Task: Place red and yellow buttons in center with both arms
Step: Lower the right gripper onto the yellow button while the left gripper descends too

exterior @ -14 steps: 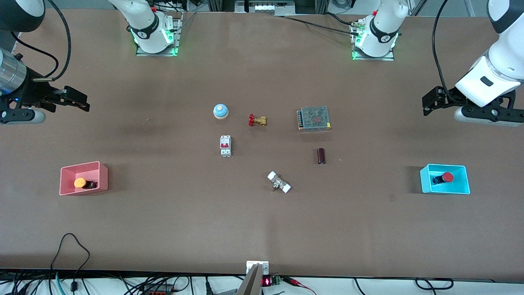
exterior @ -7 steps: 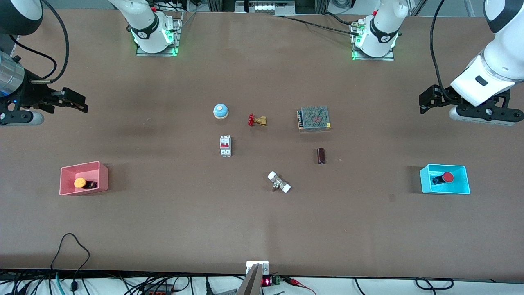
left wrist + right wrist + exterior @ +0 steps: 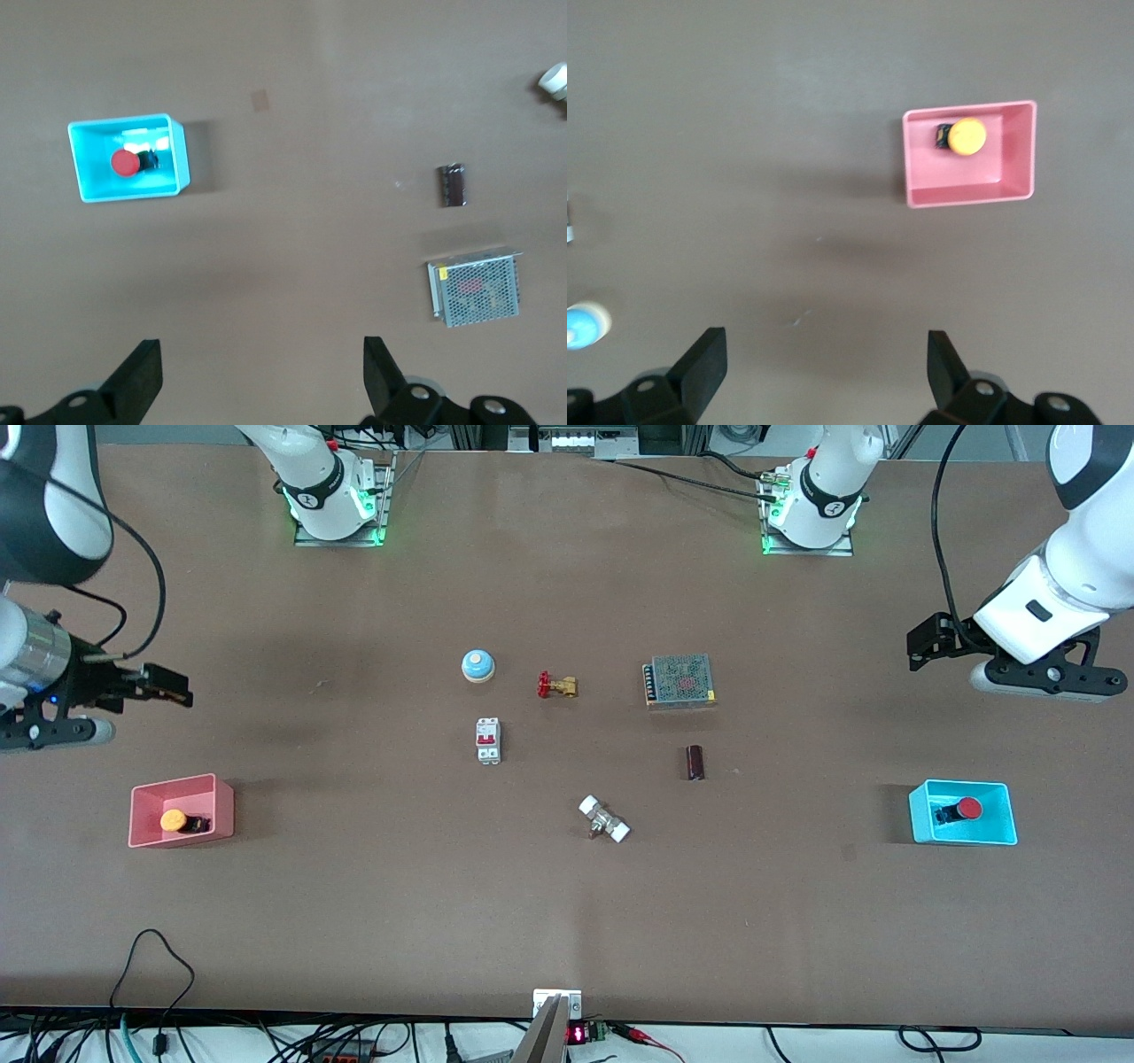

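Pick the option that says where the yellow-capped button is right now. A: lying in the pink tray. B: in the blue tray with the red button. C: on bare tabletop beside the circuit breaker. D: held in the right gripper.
A: the yellow button lies inside the pink tray, while the right gripper hangs open and empty above the table.

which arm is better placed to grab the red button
Left. The open left gripper is up over the table at the end with the blue tray holding the red button; the right gripper is above the pink tray's end.
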Controlling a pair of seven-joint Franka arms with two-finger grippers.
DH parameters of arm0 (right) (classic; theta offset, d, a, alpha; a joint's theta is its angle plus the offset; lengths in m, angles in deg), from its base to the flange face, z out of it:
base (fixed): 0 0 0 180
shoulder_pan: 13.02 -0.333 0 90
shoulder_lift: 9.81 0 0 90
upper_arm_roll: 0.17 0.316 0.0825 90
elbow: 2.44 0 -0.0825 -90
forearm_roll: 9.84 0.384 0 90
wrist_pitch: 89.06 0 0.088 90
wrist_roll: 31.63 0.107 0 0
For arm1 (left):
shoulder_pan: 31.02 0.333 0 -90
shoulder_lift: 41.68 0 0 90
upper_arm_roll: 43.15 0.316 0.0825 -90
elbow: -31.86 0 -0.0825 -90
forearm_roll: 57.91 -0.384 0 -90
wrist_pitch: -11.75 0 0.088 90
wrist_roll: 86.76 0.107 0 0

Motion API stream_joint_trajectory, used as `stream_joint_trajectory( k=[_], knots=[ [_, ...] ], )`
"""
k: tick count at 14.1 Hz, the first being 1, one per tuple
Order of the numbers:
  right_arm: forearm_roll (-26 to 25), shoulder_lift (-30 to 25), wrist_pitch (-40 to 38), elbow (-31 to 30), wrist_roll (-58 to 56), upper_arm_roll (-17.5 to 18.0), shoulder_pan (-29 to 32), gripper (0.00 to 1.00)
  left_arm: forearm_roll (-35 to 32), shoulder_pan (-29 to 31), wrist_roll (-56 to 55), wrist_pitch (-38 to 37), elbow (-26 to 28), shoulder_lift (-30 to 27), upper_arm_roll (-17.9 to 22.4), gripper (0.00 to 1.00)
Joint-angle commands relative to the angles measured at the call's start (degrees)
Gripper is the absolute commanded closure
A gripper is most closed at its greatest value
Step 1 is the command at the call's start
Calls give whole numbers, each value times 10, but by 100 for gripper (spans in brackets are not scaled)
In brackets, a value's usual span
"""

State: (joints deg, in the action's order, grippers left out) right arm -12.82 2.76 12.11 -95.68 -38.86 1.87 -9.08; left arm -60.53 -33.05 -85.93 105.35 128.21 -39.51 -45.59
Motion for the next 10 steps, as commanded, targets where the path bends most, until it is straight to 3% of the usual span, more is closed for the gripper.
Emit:
stream_joint_trajectory(
  k=[1,4,6,10],
  knots=[
    [-31,40,52,3,-11,3,15,0,-10,35,7,-8,-24,63,2,0],
    [-42,96,145,0,-65,3,41,0,-11,104,11,4,-101,176,2,0],
    [-42,130,204,-3,-91,4,62,0,-12,128,39,58,-143,236,2,0],
    [-43,173,294,-13,-116,7,94,0,-10,172,127,232,-136,311,2,0]
  ],
)
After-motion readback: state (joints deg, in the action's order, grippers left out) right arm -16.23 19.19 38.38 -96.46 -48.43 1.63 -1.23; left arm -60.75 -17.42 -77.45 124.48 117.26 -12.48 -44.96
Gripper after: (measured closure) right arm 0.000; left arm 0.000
